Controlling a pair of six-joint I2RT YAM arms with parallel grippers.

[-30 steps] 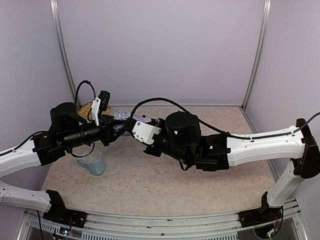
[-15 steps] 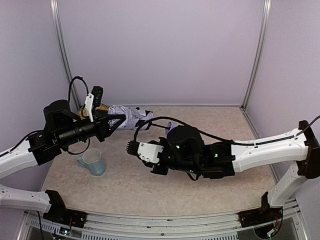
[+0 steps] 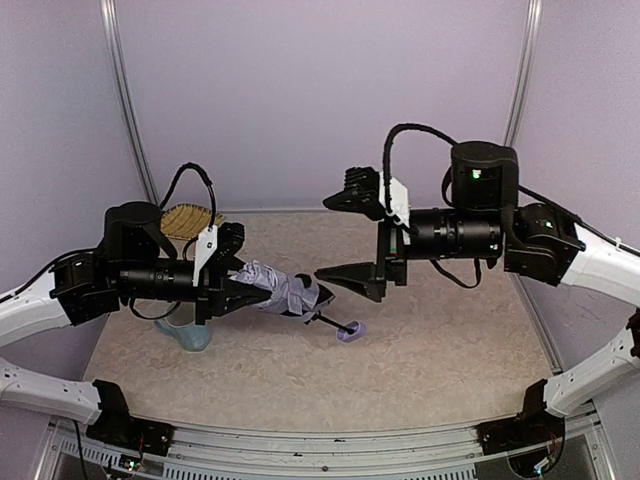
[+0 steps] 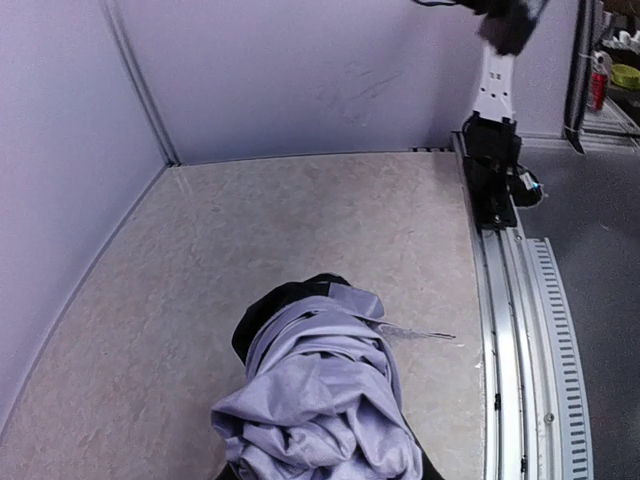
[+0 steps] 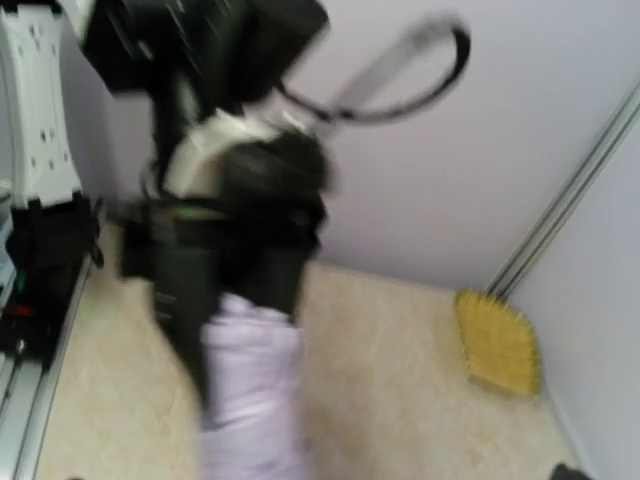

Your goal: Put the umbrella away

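The left pincer (image 3: 236,289) clamps the bunched lavender fabric of the umbrella (image 3: 288,294), held well above the counter (image 3: 420,350) with its handle (image 3: 350,331) sagging toward the surface. The right pincer (image 3: 328,237) hangs wide and empty nearby. With only loose fabric gripped, the umbrella could slide free, or its handle snag the counter.

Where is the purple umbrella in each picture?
Top view: the umbrella is left of the middle, a bit low, held by the left gripper.
Left wrist view: the umbrella is a bunched heap at the bottom middle.
Right wrist view: the umbrella is at the bottom, left of the middle, blurred.
Shared landmark: the beige table lies behind it in all three views.
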